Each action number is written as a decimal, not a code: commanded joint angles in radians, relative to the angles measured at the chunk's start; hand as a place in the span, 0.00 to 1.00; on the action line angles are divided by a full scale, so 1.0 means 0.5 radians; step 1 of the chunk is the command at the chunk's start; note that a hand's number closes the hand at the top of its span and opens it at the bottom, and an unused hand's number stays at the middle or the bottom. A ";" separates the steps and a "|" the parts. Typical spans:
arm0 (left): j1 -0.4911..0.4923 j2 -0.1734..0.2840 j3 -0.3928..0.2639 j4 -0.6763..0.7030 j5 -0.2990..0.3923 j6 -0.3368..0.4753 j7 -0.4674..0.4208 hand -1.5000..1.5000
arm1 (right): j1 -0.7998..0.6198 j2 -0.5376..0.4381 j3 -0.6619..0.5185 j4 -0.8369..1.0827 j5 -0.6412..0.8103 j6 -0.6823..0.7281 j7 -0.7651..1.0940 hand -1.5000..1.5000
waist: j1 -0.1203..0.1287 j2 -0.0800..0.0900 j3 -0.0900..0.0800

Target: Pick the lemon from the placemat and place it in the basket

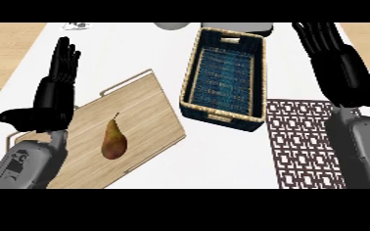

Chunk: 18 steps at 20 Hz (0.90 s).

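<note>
The left hand stands at the view's left edge, fingers straight and pointing up, holding nothing. Just to its right lies a wooden board with a metal handle, set at a slant, and a brown pear lies on the board, below and right of that hand, stem upward. The right hand is at the view's upper right, fingers straight, nothing in it. To its left stands a dark blue basket with a pale woven rim, nothing inside. Below the right hand, a brown patterned placemat lies flat, its corner just beside the basket. No lemon shows on it.
</note>
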<state>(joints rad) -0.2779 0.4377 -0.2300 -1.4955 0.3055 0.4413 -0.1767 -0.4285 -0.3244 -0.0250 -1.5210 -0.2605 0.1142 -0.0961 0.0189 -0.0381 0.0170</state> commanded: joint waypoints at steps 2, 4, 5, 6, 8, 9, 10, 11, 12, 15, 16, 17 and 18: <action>-0.036 0.153 -0.018 -0.069 -0.118 -0.018 0.126 0.50 | 0.215 -0.122 0.122 -0.106 -0.201 0.500 -0.016 1.00 | -0.051 0.066 -0.030; 0.025 0.237 -0.077 -0.020 -0.155 -0.122 0.103 0.50 | 0.316 -0.129 0.390 -0.117 -0.198 0.794 -0.022 1.00 | -0.041 0.070 -0.027; 0.054 0.276 -0.092 0.028 -0.168 -0.165 0.100 0.50 | 0.327 -0.194 0.470 -0.169 -0.254 0.957 0.040 1.00 | -0.054 0.068 -0.030; 0.035 0.346 -0.116 0.017 -0.215 -0.193 0.131 0.50 | 0.386 -0.230 0.565 -0.140 -0.243 1.105 0.001 1.00 | -0.036 0.075 -0.024; 0.103 0.287 -0.151 0.027 -0.166 -0.228 0.114 0.50 | 0.590 0.038 0.613 -0.030 -0.566 1.073 0.130 1.00 | -0.045 0.092 -0.025; 0.112 0.305 -0.152 0.040 -0.183 -0.219 0.145 0.50 | 0.744 0.089 0.666 -0.095 -0.635 1.099 0.111 1.00 | -0.095 0.072 -0.026; 0.147 0.399 -0.108 0.025 -0.148 -0.300 0.163 0.50 | 0.948 -0.070 0.679 -0.271 -0.420 1.155 -0.044 1.00 | -0.130 0.050 -0.030; 0.135 0.392 -0.091 -0.036 -0.121 -0.289 0.233 0.50 | 1.097 -0.138 0.675 -0.513 -0.393 1.104 -0.022 0.00 | -0.148 0.039 -0.033; 0.180 0.373 -0.087 -0.006 -0.139 -0.297 0.174 0.50 | 1.210 -0.103 0.721 -0.627 -0.209 0.997 -0.084 0.00 | -0.114 0.054 -0.034; 0.231 0.434 -0.030 -0.015 -0.094 -0.387 0.115 0.50 | 1.228 -0.304 0.486 -0.987 0.021 0.865 -0.133 0.00 | -0.119 0.049 -0.037; 0.196 0.382 -0.074 0.038 -0.174 -0.297 0.129 0.50 | 1.192 -0.355 0.340 -1.039 0.066 0.818 -0.181 0.00 | -0.162 0.046 -0.037; 0.182 0.379 -0.087 -0.054 -0.136 -0.313 0.210 0.50 | 1.084 -0.397 0.284 -1.023 0.227 0.762 -0.149 0.00 | -0.133 0.042 -0.035; 0.196 0.416 -0.066 -0.056 -0.141 -0.315 0.210 0.50 | 1.027 -0.483 0.191 -1.130 0.252 0.720 -0.060 0.00 | -0.134 0.034 -0.039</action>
<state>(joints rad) -0.1892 0.6310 -0.2664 -1.5077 0.2369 0.2885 -0.0908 0.1051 -0.4762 0.1723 -1.9517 -0.2552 0.5331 -0.1482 -0.0452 -0.0150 0.0002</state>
